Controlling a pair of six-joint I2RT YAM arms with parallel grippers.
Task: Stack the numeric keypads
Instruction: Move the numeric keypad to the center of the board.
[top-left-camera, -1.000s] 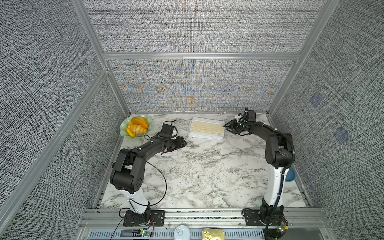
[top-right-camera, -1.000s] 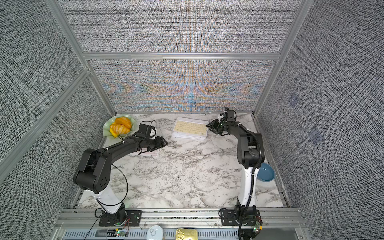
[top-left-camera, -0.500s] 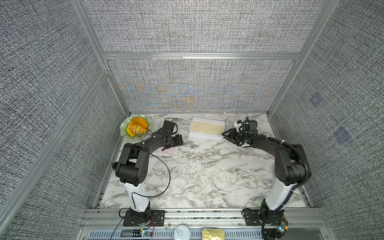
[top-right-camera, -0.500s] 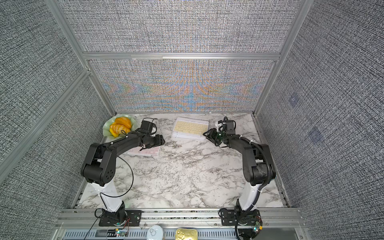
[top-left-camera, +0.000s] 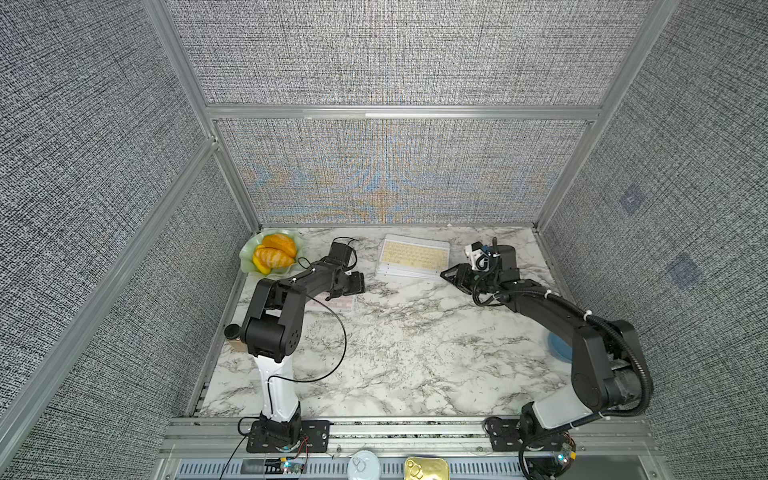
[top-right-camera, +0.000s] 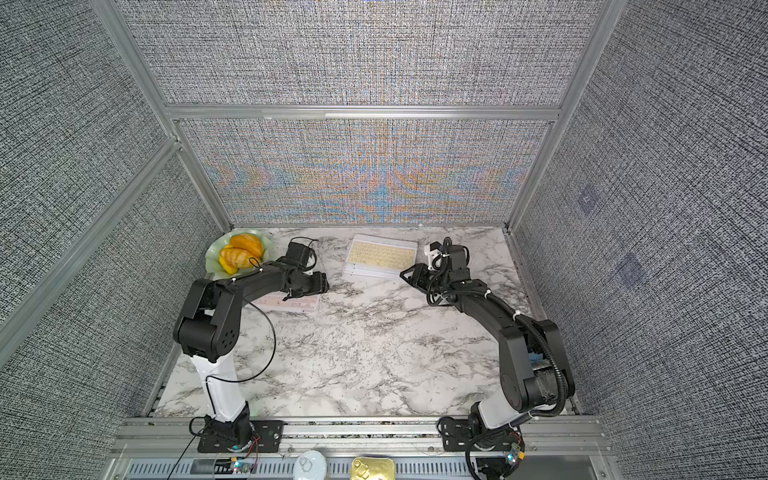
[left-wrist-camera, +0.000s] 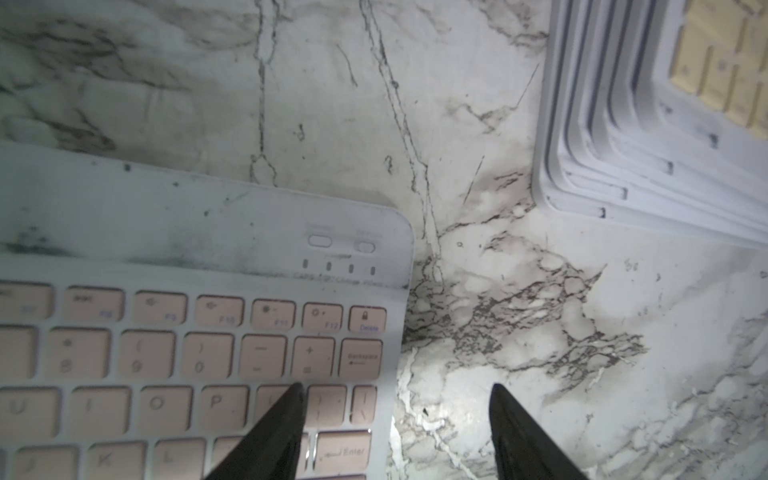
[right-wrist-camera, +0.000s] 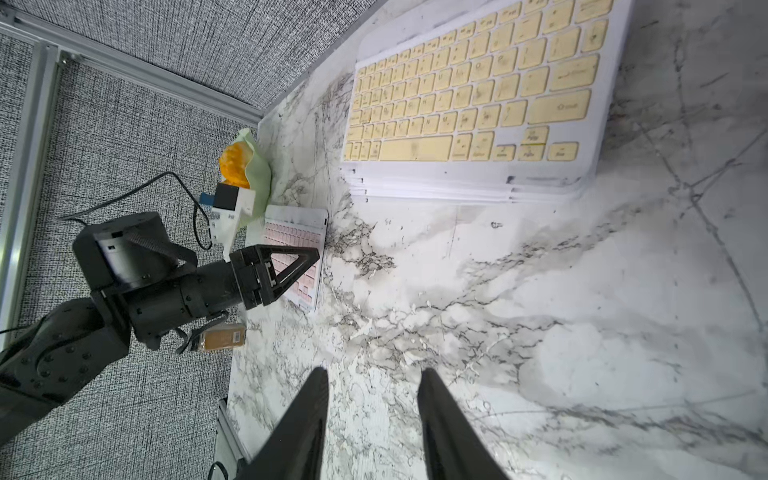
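Observation:
A stack of numeric keypads (top-left-camera: 413, 259) (top-right-camera: 381, 259) lies at the back centre with a pale yellow one on top (right-wrist-camera: 473, 95); its stepped white corner shows in the left wrist view (left-wrist-camera: 644, 145). A single pink keypad (top-left-camera: 338, 303) (top-right-camera: 291, 303) (left-wrist-camera: 187, 332) (right-wrist-camera: 299, 237) lies flat to the left, partly under the left arm. My left gripper (top-left-camera: 353, 284) (top-right-camera: 320, 284) (left-wrist-camera: 397, 390) is open and low, straddling its right short edge: one finger over the keys, the other over bare marble. My right gripper (top-left-camera: 455, 276) (top-right-camera: 413, 276) (right-wrist-camera: 372, 374) is open and empty beside the stack's near right corner.
A green plate (top-left-camera: 249, 259) (top-right-camera: 214, 257) of orange fruit stands at the back left, close behind the left arm. A blue bowl (top-left-camera: 557, 349) sits at the right edge, partly hidden by the right arm. A brown jar stands at the left edge.
My right gripper has drawn back from the stack's right side toward the front, its elbow swinging forward. The left gripper has stayed near the pink keypad while its arm shifted.

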